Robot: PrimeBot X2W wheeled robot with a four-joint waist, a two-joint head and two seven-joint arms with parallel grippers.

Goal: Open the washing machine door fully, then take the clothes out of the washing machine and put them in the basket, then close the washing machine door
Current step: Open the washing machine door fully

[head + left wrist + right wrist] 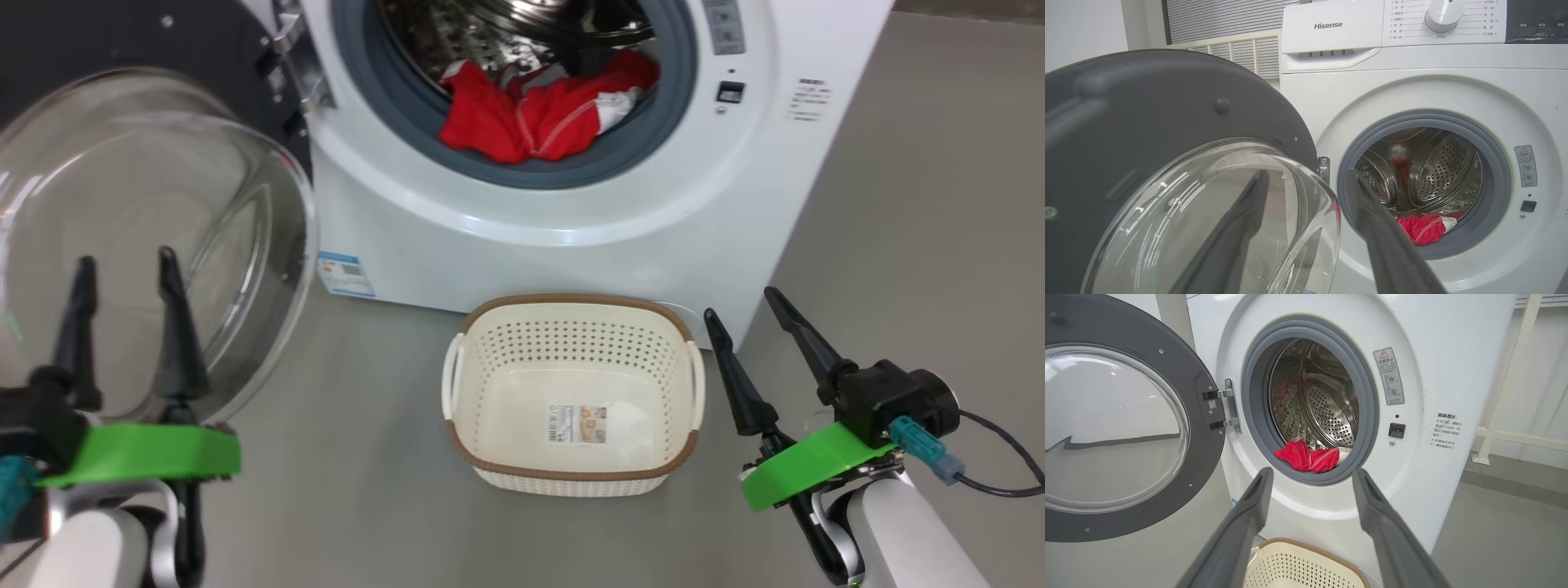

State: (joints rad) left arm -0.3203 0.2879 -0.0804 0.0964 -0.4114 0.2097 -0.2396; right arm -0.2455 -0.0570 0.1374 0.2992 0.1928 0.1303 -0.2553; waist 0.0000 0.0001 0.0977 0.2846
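Grey smooth floor [367,490] across the foreground, slatted grille and pale wall behind in the left wrist view. At far left, left gripper [126,257] low on a green mount, pale forearm below, fingers pointing up and spread wide, empty, tips seen against the glass of the door [147,163]; touching it or not, cannot tell. Door swung out to the left on its hinge [1227,410], dark rim around a bulging clear bowl, inner face turned outward. Next along, washing machine [571,261], white, front-loading, mouth open, grey rubber seal [669,122] ringing a perforated steel drum [1327,412]. Clothes [531,114] bright red with white trim, heaped at the bottom of the drum, front edge draped onto the seal. Below, on the floor just in front of the machine, basket [571,300]: cream, perforated, brown rim, white side handles, holding just a paper label [577,423] on its base. At right, right gripper [741,302] low beside the basket, on a green mount, fingers slanting up toward the machine's corner, spread wide, empty.
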